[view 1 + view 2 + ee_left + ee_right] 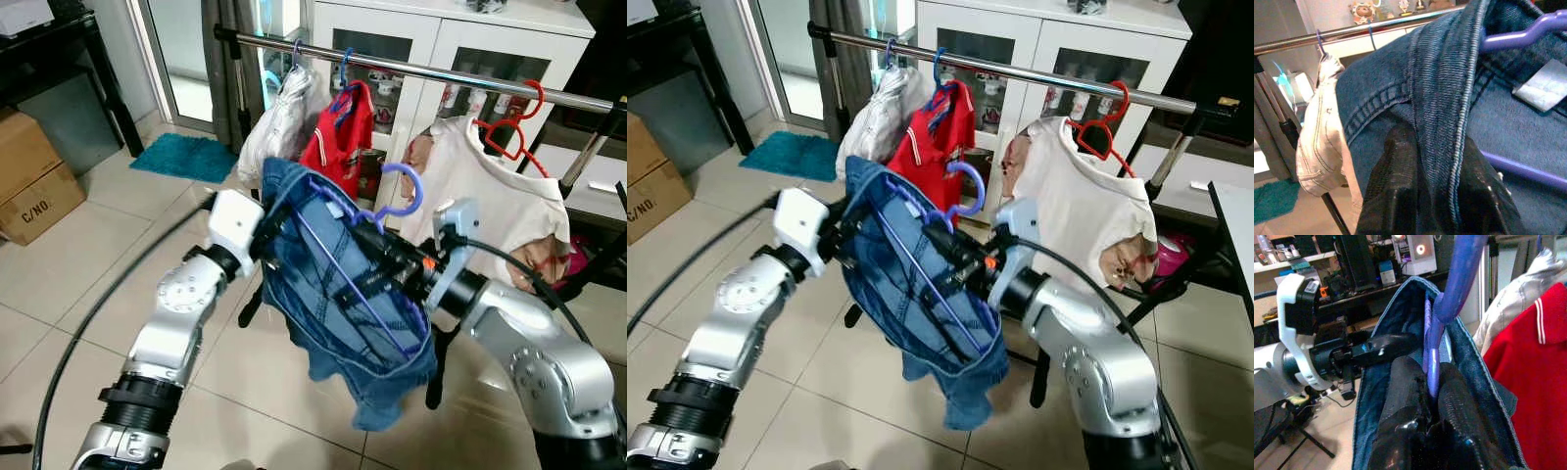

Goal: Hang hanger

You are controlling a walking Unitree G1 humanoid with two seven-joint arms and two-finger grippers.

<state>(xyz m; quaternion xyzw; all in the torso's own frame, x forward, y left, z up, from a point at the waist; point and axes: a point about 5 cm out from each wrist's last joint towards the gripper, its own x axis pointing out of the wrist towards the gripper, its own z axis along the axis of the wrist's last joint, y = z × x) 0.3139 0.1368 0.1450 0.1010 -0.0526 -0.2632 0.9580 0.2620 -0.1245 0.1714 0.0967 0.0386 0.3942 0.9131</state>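
Below the rail (431, 70), well short of it, the purple hanger (392, 201) carried a denim garment (343, 294) between both arms. The right end effector (1432, 382) was clenched on the hanger's neck under the hook, while the left end effector (1435, 196) was clenched on the denim's upper edge. Along the rail hung a white garment (279, 122), a red shirt (343, 137) and a cream shirt (490, 186) on a red hanger (509, 127). To finish well, the hook probably should rise above the rail into the gap between red and cream shirts, opening turned toward the rail, then lower until it seats before either grip lets go.
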